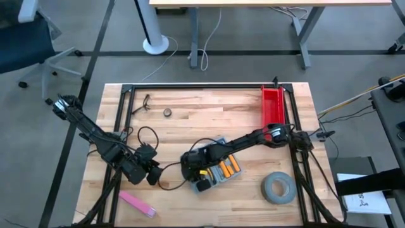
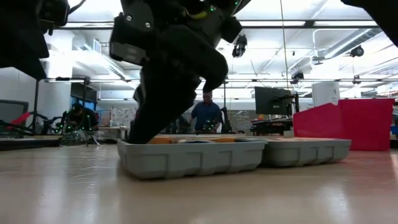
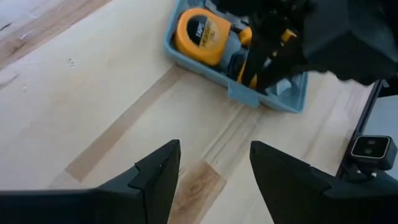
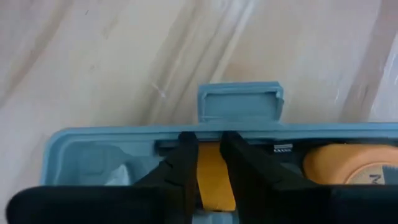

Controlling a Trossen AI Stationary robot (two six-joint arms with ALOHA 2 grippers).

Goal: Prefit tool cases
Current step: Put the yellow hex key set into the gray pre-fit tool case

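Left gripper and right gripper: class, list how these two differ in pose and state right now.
The left gripper hangs over bare wood beside the tool case, while the right gripper reaches down inside that case. The left gripper's fingers stand wide apart with nothing between them; the right gripper's fingers are closed around a yellow tool. Both are dark two-finger grippers near the table's front.

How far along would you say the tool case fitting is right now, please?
Done: the tool case lies open with an orange round tool already seated. In hand: the right gripper is inside the case, fingers closed around a yellow tool near the latch tab. Left: letting go and closing the case; the left gripper waits open nearby.
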